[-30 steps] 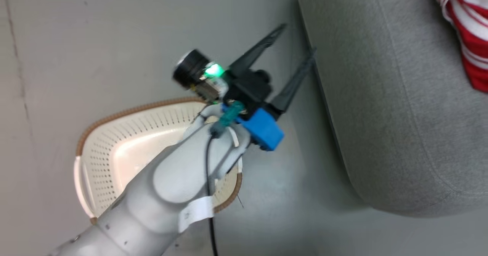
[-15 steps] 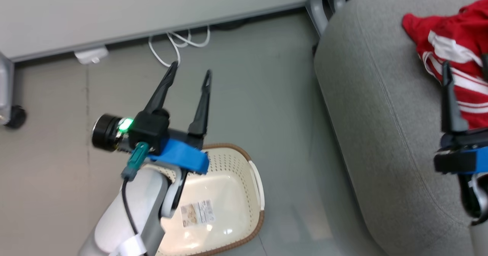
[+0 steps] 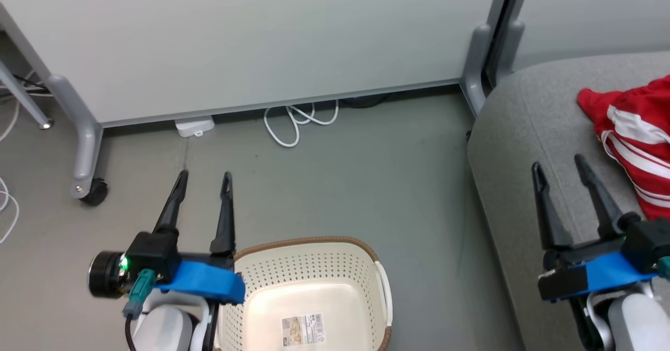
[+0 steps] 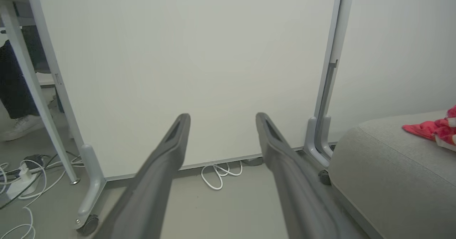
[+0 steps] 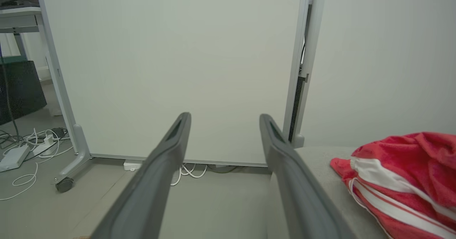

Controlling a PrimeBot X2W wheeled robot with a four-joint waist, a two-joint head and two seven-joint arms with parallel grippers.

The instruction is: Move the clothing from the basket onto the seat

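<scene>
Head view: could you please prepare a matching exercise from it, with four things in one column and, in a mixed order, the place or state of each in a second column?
Things
1. clothing
2. basket
3. left claw
4. white cable

Place or state
A. coiled on the floor
B. lying on the grey seat
C. a paper label inside, no fabric
D. open, holding nothing

Pairs: 1-B, 2-C, 3-D, 4-A
</scene>
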